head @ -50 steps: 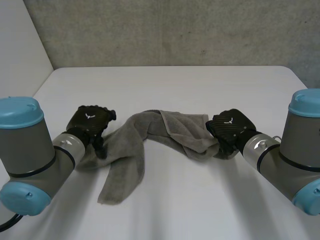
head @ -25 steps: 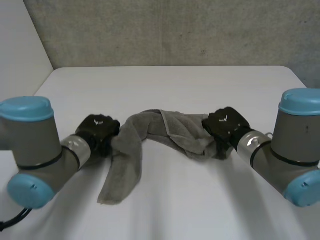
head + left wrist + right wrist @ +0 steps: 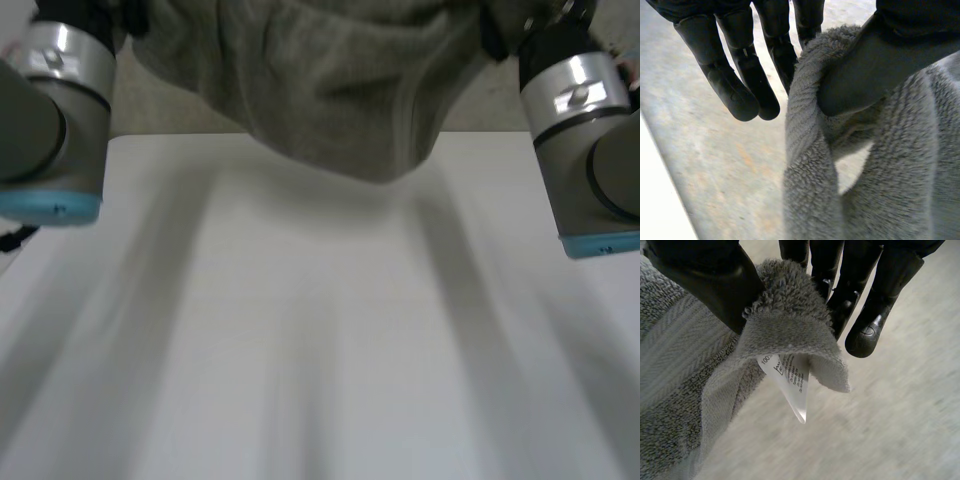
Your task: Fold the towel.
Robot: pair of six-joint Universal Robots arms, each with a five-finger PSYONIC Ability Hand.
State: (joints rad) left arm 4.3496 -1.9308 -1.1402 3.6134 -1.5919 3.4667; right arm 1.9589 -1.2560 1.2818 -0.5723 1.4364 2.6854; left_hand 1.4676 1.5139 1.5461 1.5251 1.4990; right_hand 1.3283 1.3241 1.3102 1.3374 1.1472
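The grey towel (image 3: 330, 90) hangs in the air above the white table (image 3: 320, 360), stretched between my two raised arms and sagging in the middle. My left hand (image 3: 740, 75) pinches one end of the towel (image 3: 890, 175), its thumb (image 3: 865, 70) pressing a fold of it against the fingers. My right hand (image 3: 875, 300) grips the other end of the towel (image 3: 680, 390) at a corner, between its thumb (image 3: 705, 280) and fingers. A white label (image 3: 790, 380) dangles from that corner.
My left arm (image 3: 55, 120) and right arm (image 3: 590, 130) stand tall at either side of the table. A grey concrete wall (image 3: 170, 110) rises behind the table's far edge.
Both hands have risen from the table with the towel, which lay crumpled there before. The left hand closed on its end during the last second.
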